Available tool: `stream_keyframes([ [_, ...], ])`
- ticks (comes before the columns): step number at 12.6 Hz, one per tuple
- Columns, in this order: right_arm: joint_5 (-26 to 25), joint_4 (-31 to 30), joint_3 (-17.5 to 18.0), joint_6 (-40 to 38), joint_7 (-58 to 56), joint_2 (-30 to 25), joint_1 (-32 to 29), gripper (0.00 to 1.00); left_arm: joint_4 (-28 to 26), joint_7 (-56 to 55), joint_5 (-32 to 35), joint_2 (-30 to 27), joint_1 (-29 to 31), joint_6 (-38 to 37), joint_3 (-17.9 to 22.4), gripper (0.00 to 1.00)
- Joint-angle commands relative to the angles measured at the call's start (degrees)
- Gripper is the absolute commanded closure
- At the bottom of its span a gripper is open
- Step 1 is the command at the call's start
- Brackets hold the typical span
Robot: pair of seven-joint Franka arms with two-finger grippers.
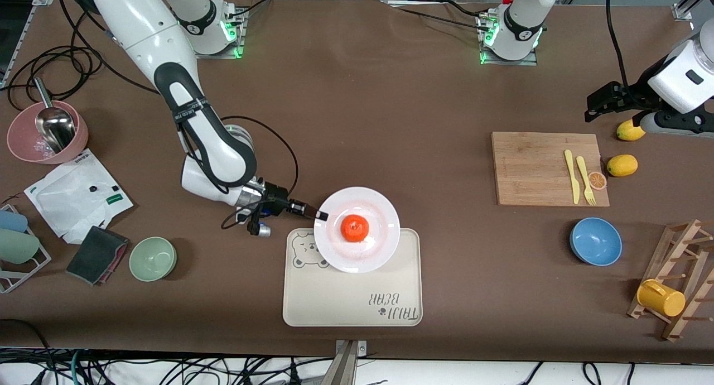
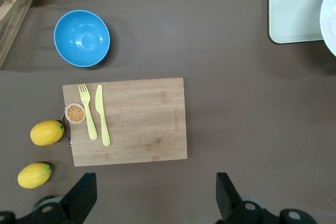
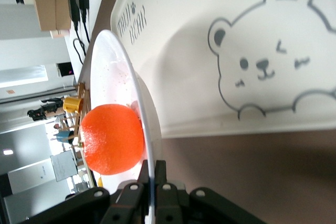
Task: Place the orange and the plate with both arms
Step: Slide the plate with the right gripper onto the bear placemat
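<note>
The orange (image 1: 355, 228) (image 3: 112, 139) sits in the middle of the white plate (image 1: 379, 206) (image 3: 137, 90). My right gripper (image 1: 321, 215) (image 3: 156, 174) is shut on the plate's rim at the side toward the right arm's end, holding the plate a little above the bear-printed tray (image 1: 351, 296) (image 3: 220, 40), over the tray's corner with the bear. My left gripper (image 1: 592, 109) (image 2: 156, 195) hangs open and holds nothing, above bare table beside the cutting board (image 1: 546, 168) (image 2: 126, 120) at the left arm's end, where that arm waits.
On the cutting board lie a yellow knife (image 1: 570, 176), a fork (image 1: 584, 178) and an orange slice (image 1: 597, 180). Two lemons (image 1: 622, 165) (image 1: 629, 130) lie beside it. A blue bowl (image 1: 595, 241), a rack with a yellow cup (image 1: 661, 297), a green bowl (image 1: 153, 258) and a pink bowl (image 1: 22, 145) stand around.
</note>
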Motion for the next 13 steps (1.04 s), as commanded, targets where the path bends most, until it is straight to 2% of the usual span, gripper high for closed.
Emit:
stream_keyframes([
  [1, -2.77, 12.27, 0.03, -0.02, 2.89, 8.96, 0.14, 1.00, 1.35, 0.26, 1.24, 0.49, 0.25, -0.77, -0.07, 0.00],
  [4, -5.14, 19.49, -0.58, -0.02, 3.07, 14.33, -0.04, 1.00, 1.44, 0.08, 1.32, 0.58, 0.16, -0.78, -0.33, 0.00],
  [7, -7.08, 23.81, -0.67, 0.15, 3.16, 18.03, 0.31, 1.00, 1.44, 0.08, 1.32, 0.58, 0.16, -0.78, -0.07, 0.00],
  [13, -6.56, 24.52, -0.67, 0.77, 3.34, 19.01, 1.55, 1.00, 1.35, 0.17, 1.24, 0.58, 0.16, -0.78, -0.16, 0.00],
])
